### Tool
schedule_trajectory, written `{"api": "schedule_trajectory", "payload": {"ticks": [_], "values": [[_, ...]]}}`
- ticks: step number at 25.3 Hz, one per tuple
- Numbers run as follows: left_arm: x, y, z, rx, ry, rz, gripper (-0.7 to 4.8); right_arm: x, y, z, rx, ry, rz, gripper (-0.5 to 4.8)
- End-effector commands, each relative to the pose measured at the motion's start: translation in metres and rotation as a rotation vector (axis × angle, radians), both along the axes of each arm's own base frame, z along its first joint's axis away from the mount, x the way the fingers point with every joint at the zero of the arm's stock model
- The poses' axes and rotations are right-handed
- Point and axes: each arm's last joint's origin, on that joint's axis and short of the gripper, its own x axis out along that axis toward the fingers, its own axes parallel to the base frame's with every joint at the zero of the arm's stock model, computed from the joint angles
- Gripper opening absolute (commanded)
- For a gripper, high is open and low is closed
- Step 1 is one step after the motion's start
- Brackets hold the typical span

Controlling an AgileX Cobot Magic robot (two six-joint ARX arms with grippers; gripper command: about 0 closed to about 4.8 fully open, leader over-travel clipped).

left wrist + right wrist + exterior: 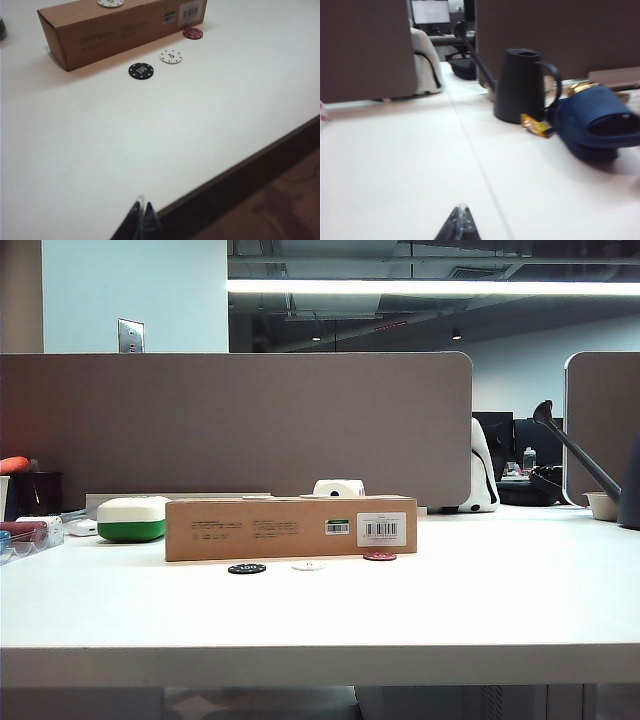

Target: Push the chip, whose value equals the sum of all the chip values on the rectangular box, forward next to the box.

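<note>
Surrounding the box: a green-and-white case lies just beside the left end of the rectangular box, a white roll-like object shows behind its top edge, and a grey partition closes off the far side of the white table.
Box top: a white chip lies on the upper face, cut off by the edge of the left wrist view; its number reads 5.
Chip row: three chips lie on the table in front of the box, a black chip marked 100, a white chip marked 5, and the chip, dark red.
Chip position: the dark red one lies closest to the box, just below the barcode label near the right end, touching or nearly touching the box wall; which cannot be told.
Right side clutter: a black watering can, a blue slipper and a small orange wrapper lie together, well apart from the chips.
Path to chips: bare tabletop lies between the table's front edge and the chip row.
Left gripper: pulled back over the front edge of the table, well apart from the chips, fingertips pressed together with nothing between them.
Right gripper: low over the table, pointed toward the watering can, fingertips closed together and holding nothing.
Exterior view: neither arm shows in it.
</note>
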Motion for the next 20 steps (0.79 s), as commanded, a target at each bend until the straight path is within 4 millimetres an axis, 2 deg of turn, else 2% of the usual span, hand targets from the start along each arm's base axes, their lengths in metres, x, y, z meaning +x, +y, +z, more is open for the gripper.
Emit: {"api": "schedule_trajectory", "payload": {"ticks": [1,4,6,7,11,16,20], "values": [[0.001,0.0,-0.002,-0.001,0.002,-0.003,-0.05,0.001,-0.001,0.0,-0.129,0.017,0.024,-0.04],[0.002,0.0,-0.01,0.004,0.015,0.009,-0.05,0.002,0.001,0.0,-0.287,0.016,0.228,-0.05],[0.002,0.003,-0.022,0.006,0.021,0.039,-0.05,0.001,0.006,0.001,-0.445,-0.031,0.484,-0.05],[0.003,0.004,-0.025,0.005,0.021,0.054,-0.05,0.001,0.007,0.001,-0.452,-0.04,0.509,-0.05],[0.005,0.008,-0.029,0.003,0.016,0.119,-0.05,0.001,0.006,0.002,-0.401,-0.035,0.473,-0.04],[0.007,0.013,-0.029,0.003,0.016,0.173,-0.05,0.002,0.0,0.002,-0.236,-0.018,0.293,-0.05],[0.007,0.013,-0.031,0.004,0.018,0.178,-0.05,0.002,0.0,0.002,-0.236,-0.019,0.29,-0.04]]}}
